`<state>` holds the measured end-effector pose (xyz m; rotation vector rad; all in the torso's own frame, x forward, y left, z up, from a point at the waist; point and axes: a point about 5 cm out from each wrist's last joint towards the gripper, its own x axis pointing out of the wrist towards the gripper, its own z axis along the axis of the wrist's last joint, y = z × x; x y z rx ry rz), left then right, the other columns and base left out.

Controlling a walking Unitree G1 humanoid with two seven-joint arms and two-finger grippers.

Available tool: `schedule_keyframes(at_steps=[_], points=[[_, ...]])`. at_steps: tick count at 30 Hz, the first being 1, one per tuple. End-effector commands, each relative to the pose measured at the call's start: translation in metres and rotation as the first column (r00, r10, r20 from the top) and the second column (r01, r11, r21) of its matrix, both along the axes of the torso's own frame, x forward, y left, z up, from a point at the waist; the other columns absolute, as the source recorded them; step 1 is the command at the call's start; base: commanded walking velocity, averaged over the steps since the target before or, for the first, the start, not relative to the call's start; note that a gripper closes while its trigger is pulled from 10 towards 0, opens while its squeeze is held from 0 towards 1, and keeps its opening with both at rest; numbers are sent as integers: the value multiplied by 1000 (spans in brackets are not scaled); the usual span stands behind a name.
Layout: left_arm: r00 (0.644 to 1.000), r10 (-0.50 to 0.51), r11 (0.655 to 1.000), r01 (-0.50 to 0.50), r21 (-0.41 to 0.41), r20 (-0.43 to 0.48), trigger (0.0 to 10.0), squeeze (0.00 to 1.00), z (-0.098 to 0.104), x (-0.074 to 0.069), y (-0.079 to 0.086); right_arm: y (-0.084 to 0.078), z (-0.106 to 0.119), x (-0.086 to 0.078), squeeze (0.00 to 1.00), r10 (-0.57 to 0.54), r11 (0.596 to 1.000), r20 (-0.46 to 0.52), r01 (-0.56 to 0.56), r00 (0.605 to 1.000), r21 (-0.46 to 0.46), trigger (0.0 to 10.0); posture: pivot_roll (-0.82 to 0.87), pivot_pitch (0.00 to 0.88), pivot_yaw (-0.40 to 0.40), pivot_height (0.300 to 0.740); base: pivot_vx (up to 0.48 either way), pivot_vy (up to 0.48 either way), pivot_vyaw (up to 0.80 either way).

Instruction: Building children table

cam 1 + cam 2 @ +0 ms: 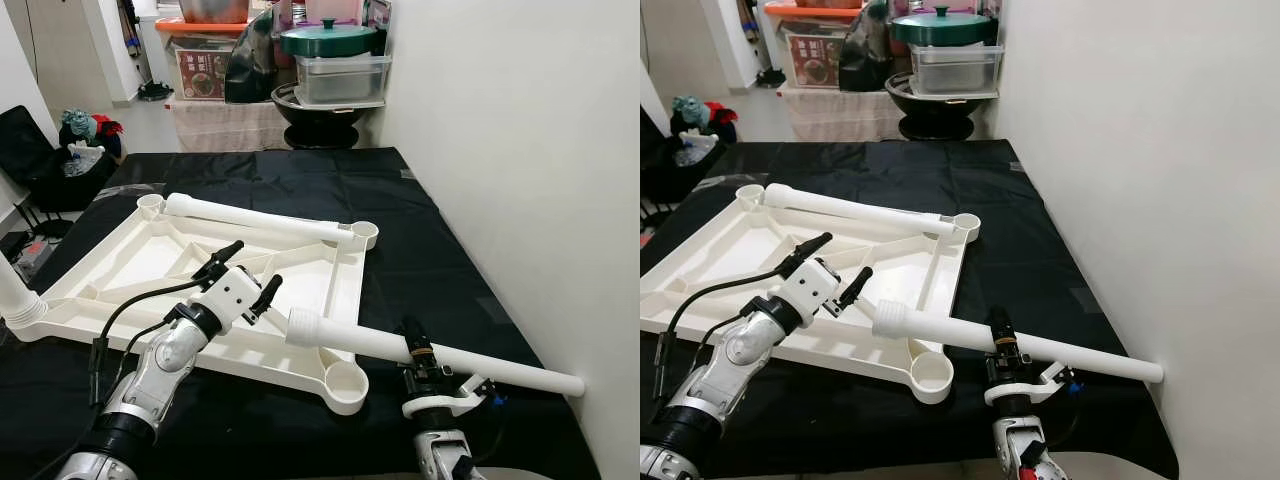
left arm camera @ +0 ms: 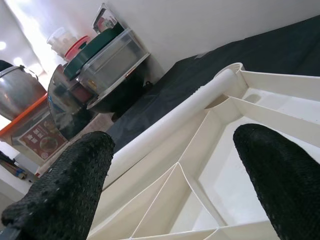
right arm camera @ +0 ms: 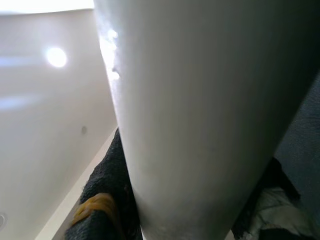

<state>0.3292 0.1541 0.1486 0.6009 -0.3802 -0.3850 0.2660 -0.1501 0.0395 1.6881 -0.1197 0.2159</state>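
A white plastic tabletop (image 1: 150, 262) lies upside down on the black mat, ribs up, with round leg sockets at its corners. One white table leg (image 1: 260, 218) lies across its far edge. My right gripper (image 1: 418, 357) is shut on a second white leg (image 1: 430, 353), held level above the mat, its thick end near the front right socket (image 1: 345, 383). The leg (image 3: 200, 125) fills most of the right wrist view. My left gripper (image 1: 243, 272) hovers open over the tabletop's ribs (image 2: 200, 165), holding nothing.
A white wall (image 1: 520, 150) runs close along the right. A third leg end (image 1: 18, 300) pokes in at the left edge. Behind the mat stand a wok with a container and green lid (image 1: 335, 60), boxes, and bags (image 1: 70, 150) at left.
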Motion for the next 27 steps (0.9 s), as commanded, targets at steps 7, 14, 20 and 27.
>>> schedule_keyframes(at_steps=[7, 14, 20, 27], points=[[1000, 4, 1000, -4, -13, -5, 10000, 0, -1, -1, 0, -4, 149, 73, 0, -18, 731, 166, 126, 986, -671, 0, 38, 0, -26, 740, 0, 0, 0], [1000, 3, 1000, -3, -11, -5, 10000, 0, -1, -1, 0, 1, 150, 71, 0, 9, 692, 180, 124, 984, -712, 0, 37, 0, -23, 740, 0, 0, 0], [1000, 2, 1000, -2, -10, -4, 10000, 0, -1, 0, -1, 4, 151, 71, 0, 29, 667, 188, 121, 982, -735, 0, 37, 0, -23, 740, 0, 0, 0], [1000, 1, 1000, -1, -8, -3, 10000, 0, -1, 0, -1, 6, 151, 71, 0, 43, 654, 192, 118, 980, -747, 0, 38, 0, -24, 740, 0, 0, 0]])
